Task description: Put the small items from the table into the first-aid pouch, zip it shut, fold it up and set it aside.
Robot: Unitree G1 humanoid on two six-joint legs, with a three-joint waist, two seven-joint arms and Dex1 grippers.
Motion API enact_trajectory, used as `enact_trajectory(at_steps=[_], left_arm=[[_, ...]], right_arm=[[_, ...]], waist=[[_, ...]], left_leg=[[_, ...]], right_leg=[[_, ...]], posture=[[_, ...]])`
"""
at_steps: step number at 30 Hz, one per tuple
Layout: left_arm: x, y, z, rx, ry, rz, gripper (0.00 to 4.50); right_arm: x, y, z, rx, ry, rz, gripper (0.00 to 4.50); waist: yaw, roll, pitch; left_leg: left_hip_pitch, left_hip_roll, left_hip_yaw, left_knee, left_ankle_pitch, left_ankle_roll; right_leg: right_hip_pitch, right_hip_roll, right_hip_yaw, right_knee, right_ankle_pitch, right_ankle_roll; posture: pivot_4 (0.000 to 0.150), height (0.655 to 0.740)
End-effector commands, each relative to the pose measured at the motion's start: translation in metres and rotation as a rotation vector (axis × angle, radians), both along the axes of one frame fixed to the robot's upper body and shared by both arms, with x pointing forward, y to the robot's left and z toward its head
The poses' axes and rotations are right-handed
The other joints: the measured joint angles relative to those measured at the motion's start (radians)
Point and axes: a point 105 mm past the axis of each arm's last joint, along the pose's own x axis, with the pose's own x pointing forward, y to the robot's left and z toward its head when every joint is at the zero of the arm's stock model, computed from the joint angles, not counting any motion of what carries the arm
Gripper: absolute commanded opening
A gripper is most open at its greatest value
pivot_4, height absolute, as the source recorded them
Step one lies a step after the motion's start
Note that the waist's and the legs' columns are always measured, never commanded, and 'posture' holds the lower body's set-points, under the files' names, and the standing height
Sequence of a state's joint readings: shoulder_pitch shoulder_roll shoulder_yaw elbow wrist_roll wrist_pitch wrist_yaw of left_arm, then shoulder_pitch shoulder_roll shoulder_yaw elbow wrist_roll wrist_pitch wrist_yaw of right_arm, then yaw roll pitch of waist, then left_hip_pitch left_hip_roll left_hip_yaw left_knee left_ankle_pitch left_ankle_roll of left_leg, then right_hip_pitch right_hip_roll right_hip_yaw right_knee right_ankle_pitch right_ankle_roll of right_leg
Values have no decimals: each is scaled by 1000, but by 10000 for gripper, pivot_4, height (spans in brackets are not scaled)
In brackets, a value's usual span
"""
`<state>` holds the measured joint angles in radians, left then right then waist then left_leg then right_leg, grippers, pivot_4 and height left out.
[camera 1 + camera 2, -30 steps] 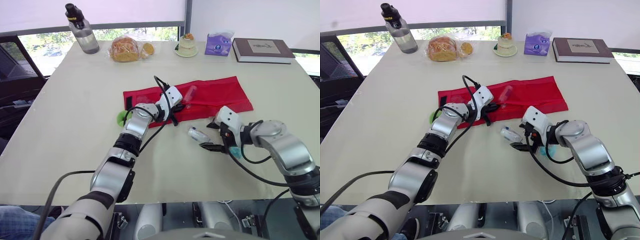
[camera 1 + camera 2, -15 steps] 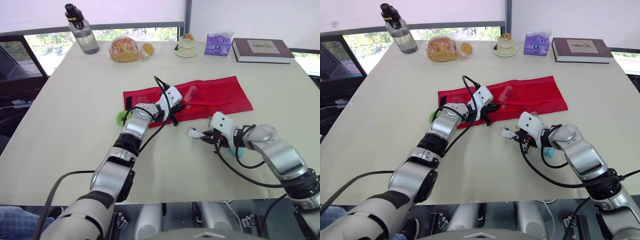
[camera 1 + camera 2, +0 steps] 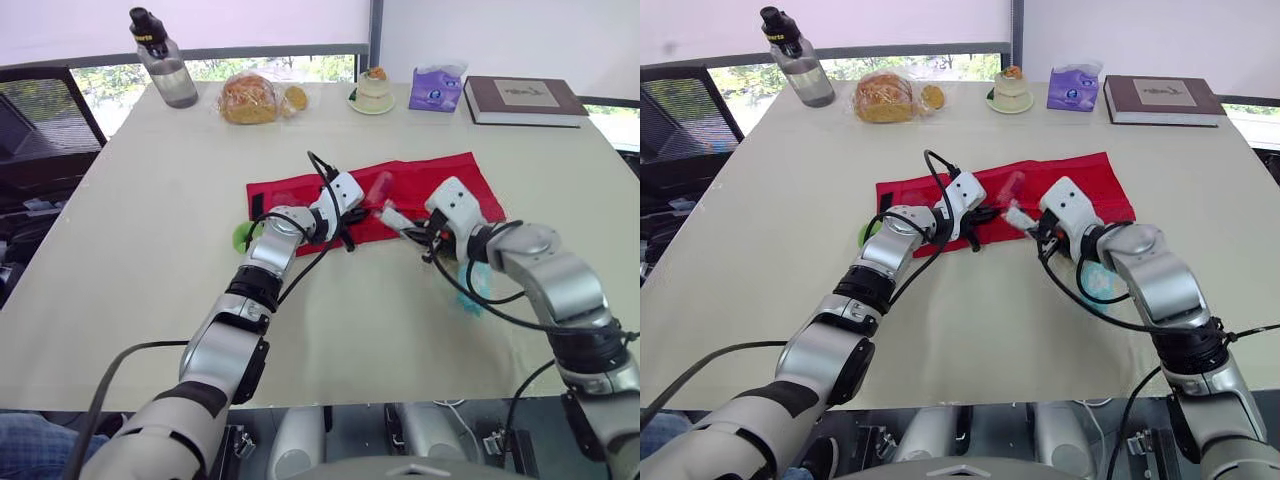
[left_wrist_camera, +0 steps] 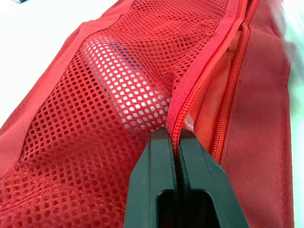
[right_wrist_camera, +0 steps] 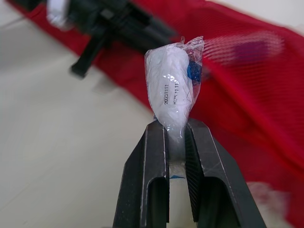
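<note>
1. The pouch point(image 3: 440, 178) lies open and flat near the middle of the table point(image 3: 140, 260). Through the mesh point(image 4: 71, 123) of its pocket a white roll point(image 4: 114, 66) is visible, already inside.
2. The change is this: a second ago the packet point(image 5: 172, 90) lay on the table in front of the pouch, with the right gripper point(image 5: 174, 130) next to it. Now this gripper has closed on the packet and carried it to the near edge of the pouch. Its jaws are almost together and pinch the lower end of the packet. The rest of the packet stands out beyond the fingertips.
3. The left gripper point(image 4: 174, 137) has not moved. Its jaws are fully closed on the zip point(image 4: 202, 78) at the edge of the mesh pocket and hold the mouth lifted.
4. My judgement is that the picking is done and the inserting is the step in hand. The packet is now just beside the opening that the left gripper keeps open.
5. A teal item point(image 3: 478, 285) under the right arm and a green item point(image 3: 242, 236) beside the left forearm are still on the table. So the filling is not finished, and the zipping and folding are not yet begun.
6. The table is pale and plain. Along its far edge stand a bottle point(image 3: 165, 72), bread point(image 3: 250, 98), a cake point(image 3: 374, 90), tissues point(image 3: 437, 88) and a book point(image 3: 525, 100), all well apart from the pouch.
7. Behind them is a window point(image 3: 100, 85) with the blind partly down, and a dark chair point(image 3: 45, 115) stands at the left.
</note>
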<state>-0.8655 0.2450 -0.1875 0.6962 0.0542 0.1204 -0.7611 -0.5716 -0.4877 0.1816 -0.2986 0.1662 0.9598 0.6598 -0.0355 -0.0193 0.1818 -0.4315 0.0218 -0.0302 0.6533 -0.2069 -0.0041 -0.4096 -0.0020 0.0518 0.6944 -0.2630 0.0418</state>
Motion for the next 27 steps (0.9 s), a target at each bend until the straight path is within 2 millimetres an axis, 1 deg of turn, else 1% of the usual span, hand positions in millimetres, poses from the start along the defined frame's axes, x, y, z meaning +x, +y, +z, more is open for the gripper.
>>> enact_trajectory(at_steps=[1, 5, 6, 9, 11, 15, 19, 23, 27], left_arm=[[-1, -8, 17, -31, -54, -30, 0], [-2, -10, 20, -43, -60, -34, 0], [-2, -10, 20, -45, -61, -34, 0], [-2, -10, 21, -46, -63, -38, 0], [-4, -12, 21, -49, -62, -46, 0], [-9, -17, 20, -52, -57, -73, 0], [-13, -22, 20, -58, -55, -93, 0], [-17, -25, 18, -60, -48, -108, 0], [-19, -26, 16, -61, -41, -110, 0]], right_arm=[[7, -3, -3, -26, 29, -68, 50], [14, -2, -12, -64, 63, -99, 50], [19, -3, -14, -66, 69, -130, 50], [28, -5, -14, -69, 65, -170, 50], [32, -1, -14, -62, 63, -174, 50], [39, 11, -10, -29, 49, -179, 50], [46, 31, -10, 4, 33, -167, 50], [57, 44, -4, 112, 34, -231, 50], [62, 54, -1, 174, 37, -252, 50]], waist=[[0, 0, 0], [0, 0, 0], [0, 0, 0], [-1, 0, 0], [-2, 0, 0], [-2, 0, 0], [-2, 0, 0], [-3, 0, 0], [-2, 0, 0]], left_leg=[[0, 0, 0, 0, 0, 0], [-1, 0, 1, 0, 0, 0], [-1, 0, 1, 0, 0, 0], [0, 0, 1, 0, 0, 0], [0, 0, 1, 0, 0, 0], [-1, 0, 1, 0, 0, 0], [0, 0, 1, 0, 0, 0], [-1, 0, 1, 0, 0, 0], [-1, 0, 1, -1, 0, 0]], right_leg=[[0, 0, 0, 0, 0, 0], [0, 0, 1, 0, 0, 0], [-1, 0, 0, 0, 0, 0], [-1, 0, 0, 0, 0, 0], [-1, 0, 1, 0, 0, 0], [-1, 0, 1, 0, 0, 0], [-1, 0, 1, 0, 0, 0], [-1, 0, 1, 0, 0, 0], [-1, 0, 0, 0, 0, 0]], posture=[[1500, 7400], [1500, 7400], [1500, 7400], [1500, 7400], [1500, 7400], [1500, 7400], [1500, 7400], [1500, 7400], [1500, 7400]])
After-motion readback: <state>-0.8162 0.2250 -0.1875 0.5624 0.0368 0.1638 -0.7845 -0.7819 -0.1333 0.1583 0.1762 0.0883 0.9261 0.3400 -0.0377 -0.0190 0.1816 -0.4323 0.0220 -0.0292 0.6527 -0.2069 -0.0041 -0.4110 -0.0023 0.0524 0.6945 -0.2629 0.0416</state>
